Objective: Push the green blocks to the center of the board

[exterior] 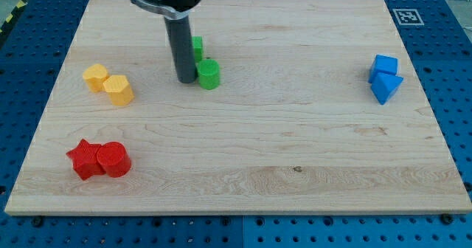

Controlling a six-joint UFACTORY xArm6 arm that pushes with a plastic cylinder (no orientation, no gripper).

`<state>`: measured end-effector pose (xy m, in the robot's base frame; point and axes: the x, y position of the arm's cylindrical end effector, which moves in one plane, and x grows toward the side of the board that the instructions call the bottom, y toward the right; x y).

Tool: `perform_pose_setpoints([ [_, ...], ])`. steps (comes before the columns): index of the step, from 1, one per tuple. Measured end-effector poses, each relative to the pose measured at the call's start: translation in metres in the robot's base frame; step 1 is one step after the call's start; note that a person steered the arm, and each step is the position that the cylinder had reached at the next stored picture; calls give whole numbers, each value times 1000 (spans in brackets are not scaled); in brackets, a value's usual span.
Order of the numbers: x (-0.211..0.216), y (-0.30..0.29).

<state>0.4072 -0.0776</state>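
A green cylinder block (209,74) stands on the wooden board (243,145) at the upper middle-left. A second green block (198,47) sits just above it, partly hidden behind the rod. My tip (184,80) rests on the board right beside the green cylinder's left side, touching or nearly touching it. The dark rod rises from there to the view's top.
Two yellow blocks (108,84) lie at the left. A red star block (85,159) and a red cylinder (114,159) lie at the lower left. Two blue blocks (385,78) lie at the right. A fiducial marker (408,16) sits at the board's top right corner.
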Motion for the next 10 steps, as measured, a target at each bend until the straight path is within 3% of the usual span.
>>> perform_pose_setpoints([
  [1,0,3],
  [2,-15,-35],
  [3,-63,-85],
  [4,-95,-89],
  [6,-86,-89],
  [10,-60,14],
])
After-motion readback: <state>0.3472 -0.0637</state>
